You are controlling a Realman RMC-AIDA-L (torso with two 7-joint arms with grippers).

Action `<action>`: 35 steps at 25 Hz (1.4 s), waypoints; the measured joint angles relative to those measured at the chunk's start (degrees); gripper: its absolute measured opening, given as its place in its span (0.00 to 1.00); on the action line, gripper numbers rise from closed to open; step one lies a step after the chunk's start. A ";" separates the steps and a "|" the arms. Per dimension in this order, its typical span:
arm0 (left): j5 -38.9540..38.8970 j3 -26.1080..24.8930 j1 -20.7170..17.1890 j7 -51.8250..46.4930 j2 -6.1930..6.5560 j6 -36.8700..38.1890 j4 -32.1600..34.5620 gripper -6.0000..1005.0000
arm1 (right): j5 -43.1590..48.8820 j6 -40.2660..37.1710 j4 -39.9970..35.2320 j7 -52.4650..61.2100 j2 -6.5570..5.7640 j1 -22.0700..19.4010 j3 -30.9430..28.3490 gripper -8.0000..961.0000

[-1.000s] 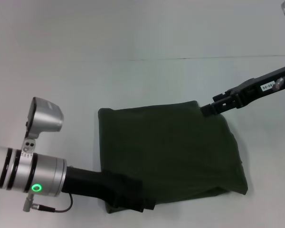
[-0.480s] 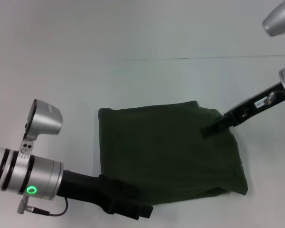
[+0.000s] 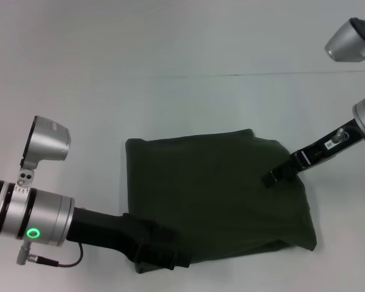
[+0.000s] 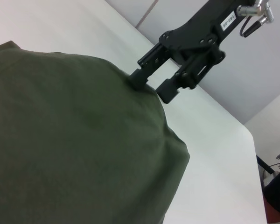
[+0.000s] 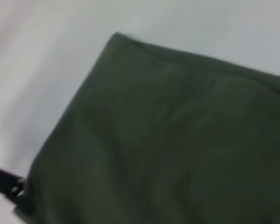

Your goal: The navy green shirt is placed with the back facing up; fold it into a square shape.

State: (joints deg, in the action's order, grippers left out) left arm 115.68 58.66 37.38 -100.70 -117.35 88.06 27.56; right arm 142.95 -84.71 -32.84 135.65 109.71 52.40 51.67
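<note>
Shirt (image 3: pixel 219 194), dark olive, lies already folded into a rough square block on the white surface (image 3: pixel 170 61), roughly mid-surface, between the two arms. Edges aren't crisp tho: the robot's right side slants outward toward the near corner, and the near edge bulges w/ layers stacked under it. No lettering shows, so the plain side is up.

Right end effector (image 3: pixel 269 179) sits at the far right part of the fold, tips just above the cloth. From the left wrist view its two fingers (image 4: pixel 139 77) stand parted, one above the fabric, the other just off the edge, nothing pinched between them. So: released. Looks to me like it's there to tamp or smooth that corner, not to lift.

Left end effector (image 3: pixel 161 258) is low at the near left corner, its black body lying over the shirt's edge. Its grip is open; the tips show.

My guess: folding is basically done, what's left is squaring up the right side and backing both arms off w/o dragging the layers.
</note>
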 joint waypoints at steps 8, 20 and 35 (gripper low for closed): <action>0.07 -0.04 -0.40 0.17 -0.04 -0.19 -0.12 0.90 | 0.64 8.84 0.11 1.07 0.32 0.10 0.14 0.80; -0.27 -0.04 -0.48 0.21 -0.24 -0.69 -0.06 0.90 | 1.80 16.38 1.92 8.45 0.55 0.59 2.60 0.80; -0.38 -0.04 -0.21 0.34 -0.11 -0.50 0.25 0.90 | 1.56 23.87 6.87 10.07 3.05 1.36 0.42 0.80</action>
State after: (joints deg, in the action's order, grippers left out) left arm 115.31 58.62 37.18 -100.36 -117.46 87.56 27.81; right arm 144.51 -60.84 -25.97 145.71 112.76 53.77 52.10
